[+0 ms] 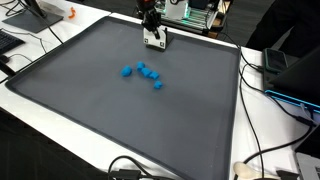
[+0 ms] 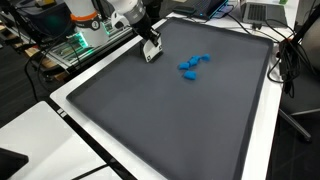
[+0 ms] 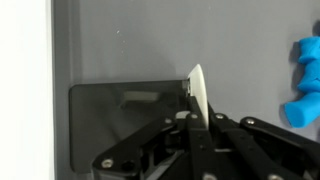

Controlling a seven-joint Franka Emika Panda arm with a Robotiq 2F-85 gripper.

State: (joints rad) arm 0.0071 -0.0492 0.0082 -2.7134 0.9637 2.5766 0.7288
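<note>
One robot gripper (image 1: 155,41) hangs low over a dark grey mat (image 1: 100,110) that covers most of a white table (image 1: 50,130). Its two black fingers are drawn together and clamped on a thin white piece (image 3: 198,90), which stands edge-on between them in the wrist view. What the piece is cannot be told. The piece reaches down close to the mat, but the pictures do not settle whether it touches.

Several small blue blocks (image 1: 143,74) lie in a loose cluster on the mat. They are well apart from the fingers, toward the middle of the mat in both exterior views. In the wrist view only part of the cluster shows, at the picture's edge to the right of the fingers.

To the left of the fingers in that view, a dark rectangular patch (image 3: 115,115) shows. Beyond the patch come the mat's edge and the white table. Behind the fingers, past the mat's far edge in an exterior view, sits electronic gear (image 1: 195,14) with cables.
</note>
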